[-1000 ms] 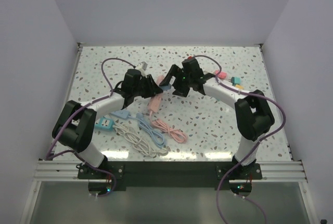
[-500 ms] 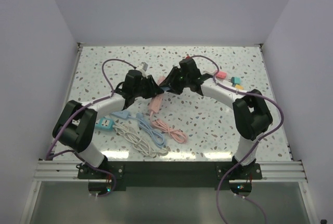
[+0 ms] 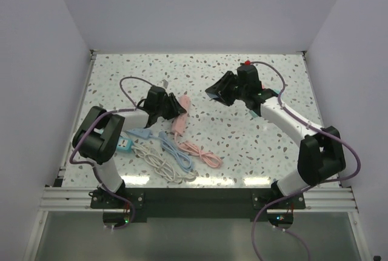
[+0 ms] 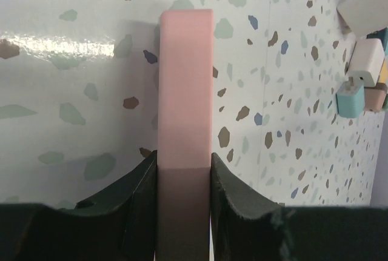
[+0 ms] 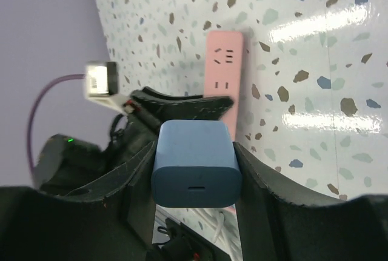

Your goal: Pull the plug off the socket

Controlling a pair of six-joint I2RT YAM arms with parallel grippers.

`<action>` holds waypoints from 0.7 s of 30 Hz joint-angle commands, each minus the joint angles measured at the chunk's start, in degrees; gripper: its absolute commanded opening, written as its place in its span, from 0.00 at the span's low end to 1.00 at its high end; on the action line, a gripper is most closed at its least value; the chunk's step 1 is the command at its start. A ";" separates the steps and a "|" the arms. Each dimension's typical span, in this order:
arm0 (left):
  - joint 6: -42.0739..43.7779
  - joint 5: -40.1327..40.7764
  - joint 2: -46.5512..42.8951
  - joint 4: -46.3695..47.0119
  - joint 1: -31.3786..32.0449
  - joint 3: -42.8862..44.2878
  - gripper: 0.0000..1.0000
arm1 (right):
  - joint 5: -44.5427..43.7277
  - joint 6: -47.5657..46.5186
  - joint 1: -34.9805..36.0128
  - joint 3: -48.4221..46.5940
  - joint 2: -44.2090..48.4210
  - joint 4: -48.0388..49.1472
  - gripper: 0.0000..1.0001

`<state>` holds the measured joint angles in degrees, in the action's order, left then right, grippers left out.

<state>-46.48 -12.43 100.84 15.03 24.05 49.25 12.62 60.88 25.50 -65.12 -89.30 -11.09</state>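
Observation:
A pink socket strip [image 3: 180, 117] lies on the speckled table, left of centre. My left gripper [image 3: 176, 110] is shut on it; in the left wrist view the strip [image 4: 185, 85] runs out between the fingers [image 4: 136, 200] of that gripper [image 4: 183, 173]. My right gripper [image 3: 213, 92] is shut on a blue plug [image 5: 195, 163], held above the table and apart from the strip. In the right wrist view the gripper [image 5: 195, 170] looks down on the strip [image 5: 225, 70], whose outlets are bare, and the left gripper [image 5: 182, 105] on it.
Pink cable [image 3: 201, 153], blue cable [image 3: 177, 153] and white cable [image 3: 159, 165] lie coiled near the front left, with a teal socket [image 3: 124, 145] and a light blue strip [image 3: 141, 132]. Several small coloured adapters [image 4: 364, 61] lie at the right. White walls surround the table.
My right gripper has moved up and to the right, away from the pink strip, with the blue plug in it. My left gripper stays shut on the strip, and the left arm has shifted.

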 commanded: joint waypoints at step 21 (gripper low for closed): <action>9.47 0.39 -19.45 -14.94 -22.46 2.78 0.00 | 1.26 -12.11 -25.84 -5.45 -8.78 -6.31 0.00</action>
<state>-41.74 -10.46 83.68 4.23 5.98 51.00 11.97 50.41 1.08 -69.63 -97.56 -17.69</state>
